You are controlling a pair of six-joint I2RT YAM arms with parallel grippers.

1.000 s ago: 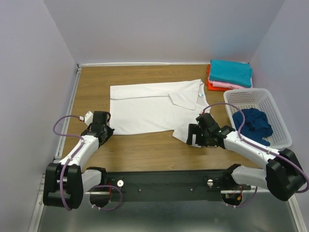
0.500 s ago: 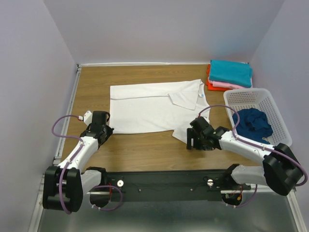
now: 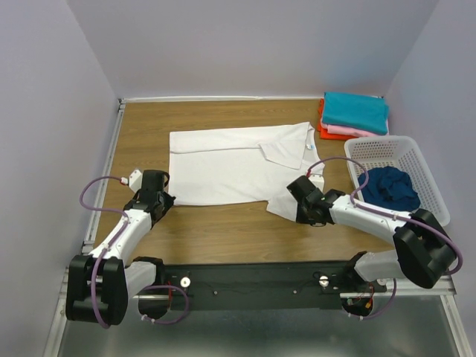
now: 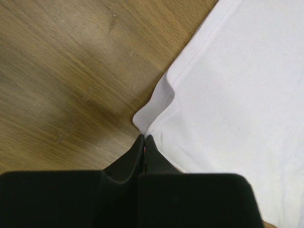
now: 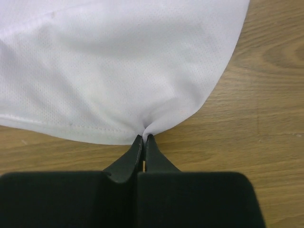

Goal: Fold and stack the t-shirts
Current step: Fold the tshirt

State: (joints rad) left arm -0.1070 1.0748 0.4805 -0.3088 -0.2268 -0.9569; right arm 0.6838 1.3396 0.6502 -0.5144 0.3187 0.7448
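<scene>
Jaws of the left gripper (image 4: 144, 137) closed, tips together on the near left corner of a large plain white cloth t-shirt (image 3: 223, 167); the corner puckers up at the tips. The right gripper (image 5: 144, 137) is likewise closed, with the near right edge of the same shirt gathered to a pinch between its tips. From both grippers the white cloth t-shirt lies straight ahead, spread toward the far side of the brown wooden table (image 3: 216, 230). Its long axis runs left to right across the table, collar end to the right. Each arm has its own end of the near edge, so neither is better placed. My judgement: a fold would carry this near edge away from the arm bases and over the body. A small blue neck label (image 3: 309, 146) shows at the collar; its writing is too small to read, and no other print is visible. Far right: a folded teal t-shirt (image 3: 355, 110) on a pink one (image 3: 349, 132) on an orange one (image 3: 323, 123). A crumpled dark blue t-shirt (image 3: 387, 190) lies in the white plastic lattice basket (image 3: 416, 160).
</scene>
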